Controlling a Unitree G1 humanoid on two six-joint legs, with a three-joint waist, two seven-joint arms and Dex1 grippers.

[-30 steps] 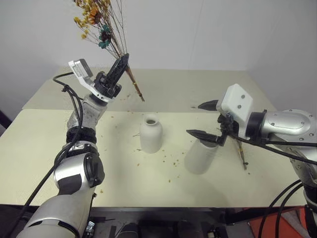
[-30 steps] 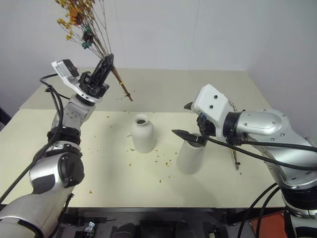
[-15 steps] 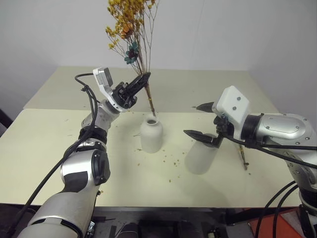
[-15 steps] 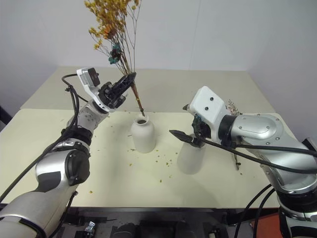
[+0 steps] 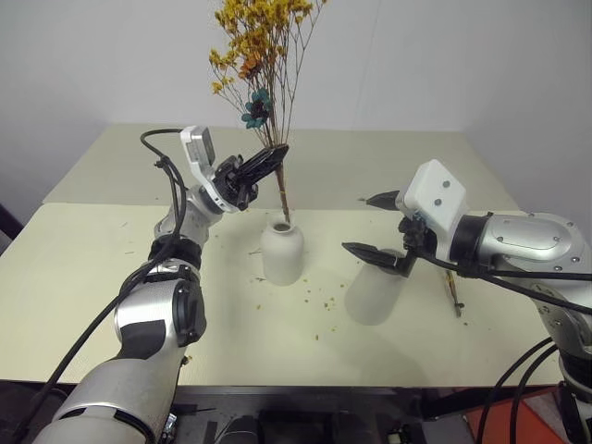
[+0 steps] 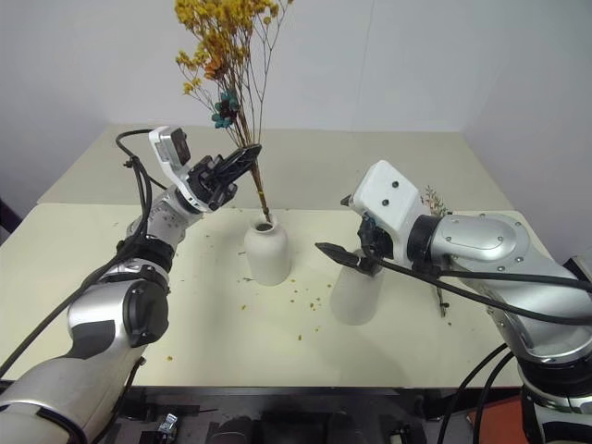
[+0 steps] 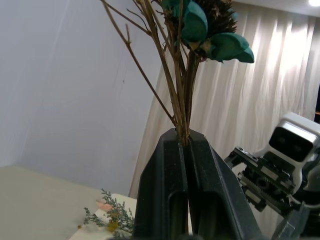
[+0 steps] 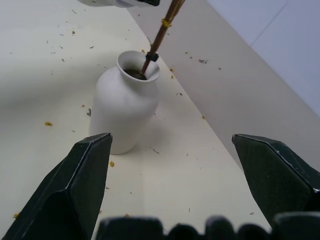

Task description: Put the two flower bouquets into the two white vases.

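Compared with a second ago, the left gripper (image 5: 269, 159), clamped on the big yellow-orange dried bouquet (image 5: 259, 37), has brought it upright, and its stem ends now enter the bottle-shaped white ceramic vase (image 5: 282, 251). The right gripper (image 5: 372, 224), fingers wide apart, hovers over the plain white cylinder vase (image 5: 372, 294). The pale cream table (image 5: 83, 268), strewn with fallen petals, stands against a white wall (image 5: 111, 65); the small grey-green bouquet (image 6: 435, 205) lies behind the right arm.

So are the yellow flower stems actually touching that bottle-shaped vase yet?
Touching. In the right wrist view the yellow bouquet's stem ends dip inside the mouth of the bottle vase, against its rim, while the left claw grips them.
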